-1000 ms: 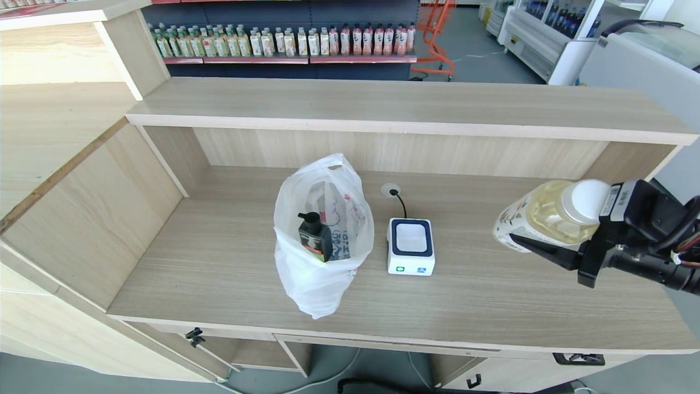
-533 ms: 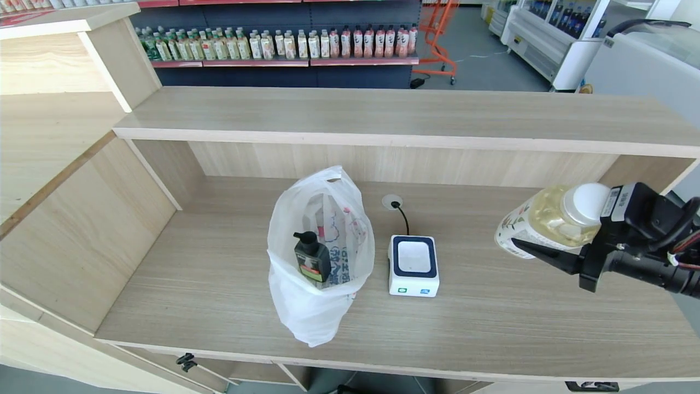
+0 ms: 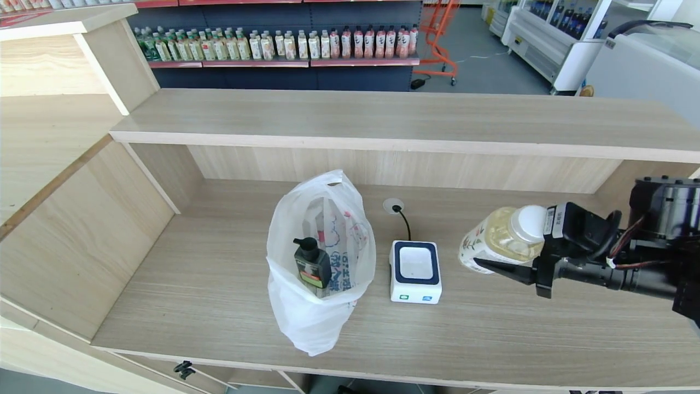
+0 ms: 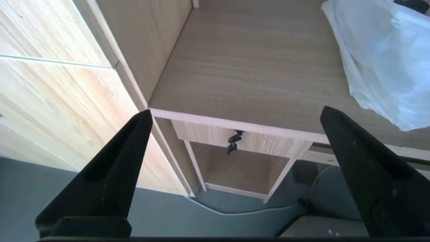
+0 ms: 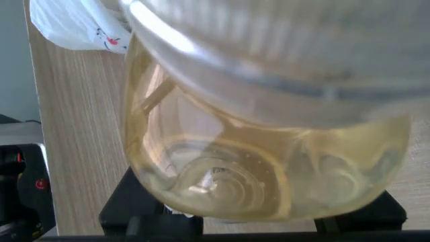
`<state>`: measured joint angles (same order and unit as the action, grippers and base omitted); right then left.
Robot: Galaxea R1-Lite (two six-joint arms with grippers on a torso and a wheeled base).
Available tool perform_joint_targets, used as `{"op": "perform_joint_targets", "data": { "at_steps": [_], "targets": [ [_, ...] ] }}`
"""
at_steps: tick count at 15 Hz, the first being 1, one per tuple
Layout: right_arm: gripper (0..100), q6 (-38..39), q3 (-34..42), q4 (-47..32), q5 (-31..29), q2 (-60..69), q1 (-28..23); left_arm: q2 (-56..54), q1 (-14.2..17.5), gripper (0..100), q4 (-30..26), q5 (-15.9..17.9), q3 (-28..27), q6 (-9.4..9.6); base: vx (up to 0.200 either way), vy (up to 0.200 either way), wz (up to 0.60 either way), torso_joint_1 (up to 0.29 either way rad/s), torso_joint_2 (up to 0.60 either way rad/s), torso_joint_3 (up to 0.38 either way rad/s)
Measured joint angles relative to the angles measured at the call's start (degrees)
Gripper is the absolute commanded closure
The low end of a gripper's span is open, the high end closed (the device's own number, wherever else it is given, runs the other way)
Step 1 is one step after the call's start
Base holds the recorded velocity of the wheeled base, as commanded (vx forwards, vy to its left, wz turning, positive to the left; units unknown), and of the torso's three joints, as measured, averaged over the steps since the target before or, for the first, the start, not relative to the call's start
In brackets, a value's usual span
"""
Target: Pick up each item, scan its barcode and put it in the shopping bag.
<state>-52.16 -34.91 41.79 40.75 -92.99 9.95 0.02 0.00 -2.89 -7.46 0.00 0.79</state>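
Observation:
My right gripper (image 3: 506,257) is shut on a clear bottle of yellow drink (image 3: 500,243) with a white cap, held lying sideways in the air to the right of the barcode scanner (image 3: 414,264). The bottle (image 5: 269,128) is seen close up in the right wrist view. A white shopping bag (image 3: 320,257) stands left of the scanner, with a dark pump bottle (image 3: 310,266) inside. My left gripper (image 4: 238,168) is open, hanging off the counter's front left corner, with the shopping bag (image 4: 383,54) farther off.
The scanner's black cable runs to a grommet hole (image 3: 395,206) at the back of the wooden counter (image 3: 219,284). A raised ledge (image 3: 383,120) borders the back and a side wall (image 3: 82,230) the left. Drawer handle (image 4: 234,142) below the front edge.
My right gripper has carried the bottle left and lower, closer to the scanner. The head camera has shifted, so the whole counter sits slightly lower in the picture.

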Motion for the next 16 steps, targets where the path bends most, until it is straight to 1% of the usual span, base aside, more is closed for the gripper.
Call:
{"op": "perform_joint_targets", "data": {
  "at_steps": [2,5,8,11,16],
  "targets": [
    [100,-4.66,-1.85,0.02,2.38,-2.85,1.12,0.0,0.0,0,-0.01,0.0,0.0,0.0,0.0,0.0,0.0,0.0,0.0,0.0],
    [100,-12.21,-4.35,0.04,7.55,-7.47,1.23,0.0,0.0,0,-0.01,0.0,0.0,0.0,0.0,0.0,0.0,0.0,0.0,0.0],
    [100,-15.27,-6.18,0.22,9.08,-11.67,1.23,0.0,0.0,0,-0.01,0.02,0.0,0.0,0.0,0.0,0.0,0.0,0.0,0.0],
    [100,-18.4,-10.75,0.5,11.47,-16.6,1.1,0.0,0.0,0,-0.01,0.02,0.0,-0.01,0.0,0.0,0.0,0.0,0.0,0.0],
    [100,-19.21,-16.68,0.66,13.85,-22.88,1.87,0.0,0.0,0,-0.01,0.02,0.0,-0.01,0.0,0.0,0.0,0.0,0.0,0.0]
  ]
}}
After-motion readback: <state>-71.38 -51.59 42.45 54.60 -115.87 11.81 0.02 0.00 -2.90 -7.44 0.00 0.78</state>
